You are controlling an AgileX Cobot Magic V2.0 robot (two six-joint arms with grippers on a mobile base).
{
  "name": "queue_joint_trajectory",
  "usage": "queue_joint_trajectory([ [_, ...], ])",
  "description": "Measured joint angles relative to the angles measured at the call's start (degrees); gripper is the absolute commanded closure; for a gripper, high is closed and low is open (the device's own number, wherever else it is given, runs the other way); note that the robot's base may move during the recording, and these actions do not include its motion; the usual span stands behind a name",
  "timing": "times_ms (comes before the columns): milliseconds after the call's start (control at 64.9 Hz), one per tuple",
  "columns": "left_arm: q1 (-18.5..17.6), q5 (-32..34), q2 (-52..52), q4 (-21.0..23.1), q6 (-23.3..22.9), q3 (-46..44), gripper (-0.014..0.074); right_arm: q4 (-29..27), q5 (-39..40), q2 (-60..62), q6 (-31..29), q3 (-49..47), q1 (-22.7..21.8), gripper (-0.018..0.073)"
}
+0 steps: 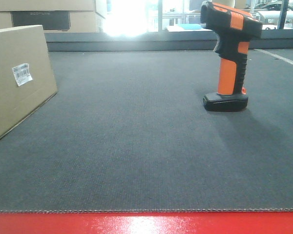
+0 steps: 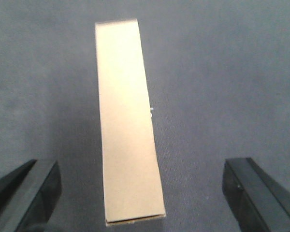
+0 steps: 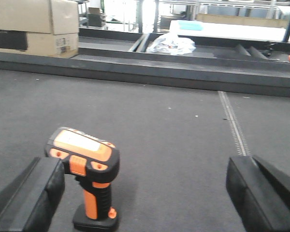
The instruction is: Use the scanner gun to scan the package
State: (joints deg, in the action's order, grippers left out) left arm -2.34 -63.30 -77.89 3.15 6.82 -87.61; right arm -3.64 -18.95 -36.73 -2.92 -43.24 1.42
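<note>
Both my pairs of jaws stand wide, holding nothing. The right jaws flank the scanner [image 3: 89, 179], which stands upright on its flat base on the table [image 1: 136, 156], nearer one finger than the other. I judge it rigid plastic, fairly light but top-heavy and easy to tip, so I'd close squarely on the orange handle below the head. My left jaws hang above the box [image 2: 128, 130] and straddle its narrow top edge. It looks like stiff cardboard, likely light and smooth-faced, so I'd pinch across that thin width. Its label [image 1: 22, 74] faces the scanner's side. Farther back sit other boxes [image 1: 80, 22].
</note>
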Motion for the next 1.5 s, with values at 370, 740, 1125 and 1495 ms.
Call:
queue_joint_trajectory([
  [370, 0.0, -6.6, -17.7, 0.0, 0.6, -10.6, 0.0015, -3.8, -0.9, 0.0, 0.0, 0.0, 0.9, -0.001],
  [740, 0.0, -6.2, -25.2, 0.0, 0.6, -10.6, 0.0015, -4.8, -1.2, 0.0, 0.0, 0.0, 0.9, -0.001],
  [1125, 0.0, -6.5, -26.9, -0.8, 0.6, -10.7, 0.0141, -4.8, -1.4, 0.0, 0.0, 0.0, 0.9, -0.001],
  [1495, 0.0, -6.7, -27.8, -1.1, 0.5, -11.0, 0.0707, -4.8, -1.4, 0.0, 0.0, 0.0, 0.9, -0.001],
])
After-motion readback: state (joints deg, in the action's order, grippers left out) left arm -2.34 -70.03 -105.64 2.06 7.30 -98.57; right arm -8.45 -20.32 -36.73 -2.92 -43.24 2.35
